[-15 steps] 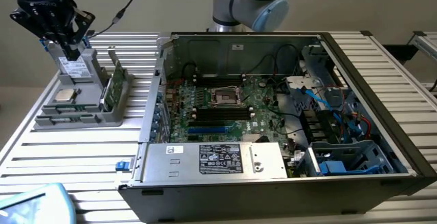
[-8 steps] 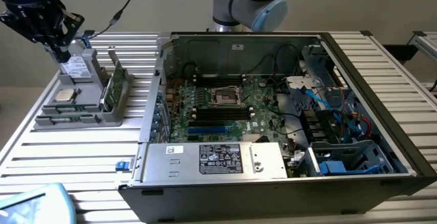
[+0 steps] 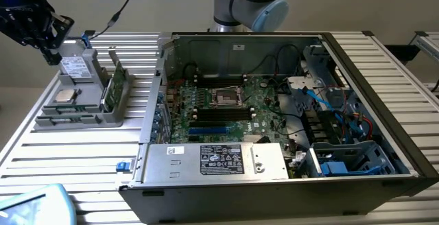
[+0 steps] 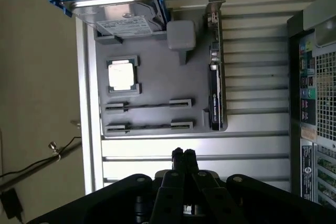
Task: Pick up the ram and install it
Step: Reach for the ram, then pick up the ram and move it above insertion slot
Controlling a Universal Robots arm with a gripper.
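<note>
— Where is the gripper (image 3: 51, 59)?

— Upper left of the exterior view, hanging high over the near end of the gray tray (image 4: 152, 66), with its tips well away from the hard drive (image 3: 75, 67).

— Is it open?

— No. From the wrist camera the gripper (image 4: 184, 155) has both fingers pressed flat together, and nothing is caught between them.

— And the ram?

— The ram (image 4: 149, 127) stands on its long edge in the tray, between two small gray brackets, in the row closest to the gripper's side. A second stick (image 4: 149, 104) like it stands in the next row, parallel and just beside it.

— Is the gripper touching it?

— No, they are apart. Bare slats of the table (image 4: 157, 156) show between the fingertips and the tray's edge.

— What else is on the tray?

— A square silver processor chip (image 4: 122, 76) in its own frame, next to the two rows. The hard drive in blue rails sits at the far end. A green card (image 4: 215, 87) stands on edge along the side nearer the computer.

— The computer?

— The open computer case (image 3: 274, 199) fills the centre and right of the exterior view, just beside the tray. Its motherboard (image 3: 264, 94) faces up, and a bank of long black slots (image 3: 223, 113) lies near the middle of the frame.
</note>
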